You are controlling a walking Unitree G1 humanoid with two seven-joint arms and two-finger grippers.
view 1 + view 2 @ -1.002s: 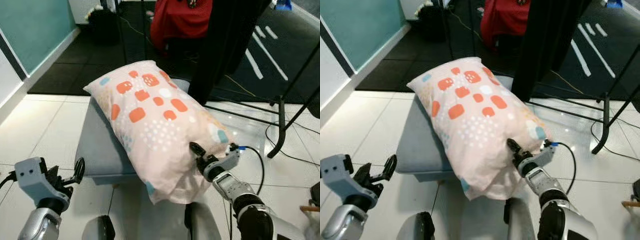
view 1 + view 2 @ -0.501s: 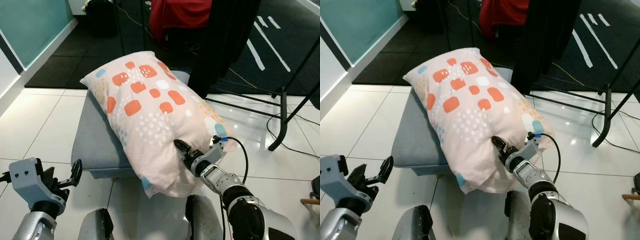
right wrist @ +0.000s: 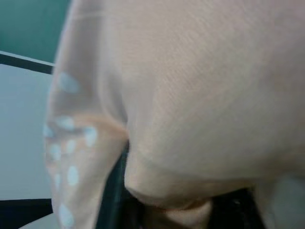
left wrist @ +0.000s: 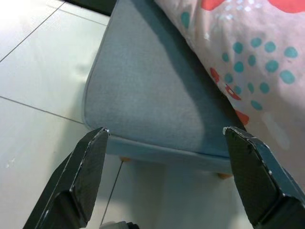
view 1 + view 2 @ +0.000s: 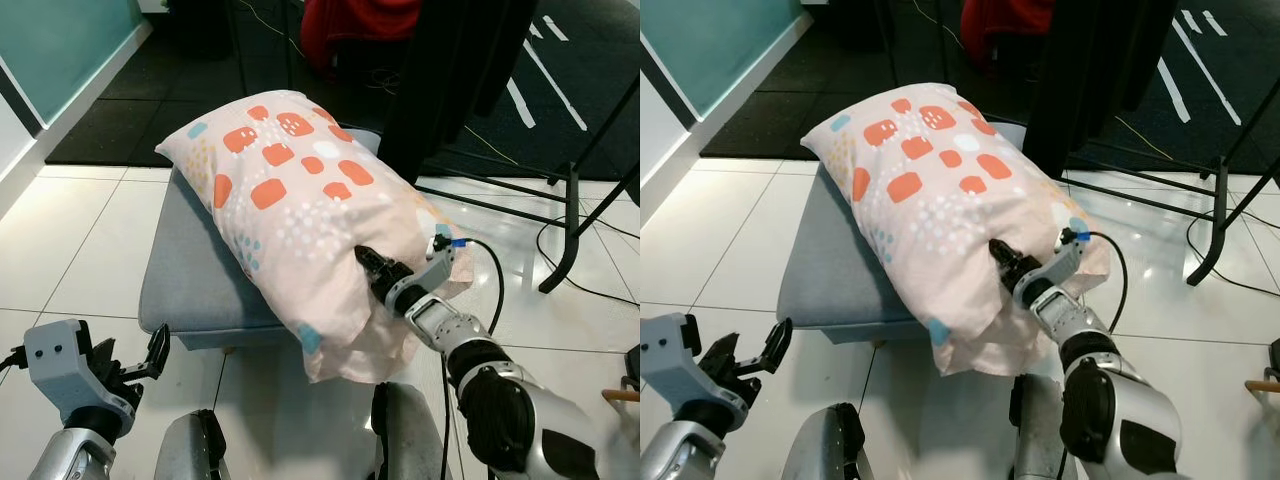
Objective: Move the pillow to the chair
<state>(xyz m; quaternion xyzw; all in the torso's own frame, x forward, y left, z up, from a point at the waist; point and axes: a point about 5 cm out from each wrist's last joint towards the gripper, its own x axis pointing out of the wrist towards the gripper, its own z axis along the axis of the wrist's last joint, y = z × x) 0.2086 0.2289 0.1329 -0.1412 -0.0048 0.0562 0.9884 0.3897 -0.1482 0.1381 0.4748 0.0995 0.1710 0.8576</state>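
Observation:
The pillow [image 5: 290, 190], pale pink with orange blocks and teal dots, lies slantwise on a grey-blue cushioned seat [image 5: 190, 270], its near end hanging over the front edge. My right gripper [image 5: 372, 268] is shut on the pillow fabric near that end, fingers sunk into a fold. The right wrist view is close on bunched pink pillow cloth [image 3: 200, 95]. My left gripper [image 5: 150, 355] hangs open low at the left, short of the seat. In the left wrist view its open gripper [image 4: 165, 130] frames the seat's front edge [image 4: 157, 148] and the pillow's side [image 4: 257, 62].
Dark hanging garments [image 5: 450, 60] and a red cloth [image 5: 350, 20] stand behind the seat. Black stand legs [image 5: 570, 230] and cables [image 5: 590, 300] cross the floor at the right. A teal wall [image 5: 60, 40] runs along the left. White tiles lie on both sides of the seat.
The right gripper has moved slightly up and has shut on the pillow's near end. The left gripper sits a little lower in view. The camera shifted slightly.

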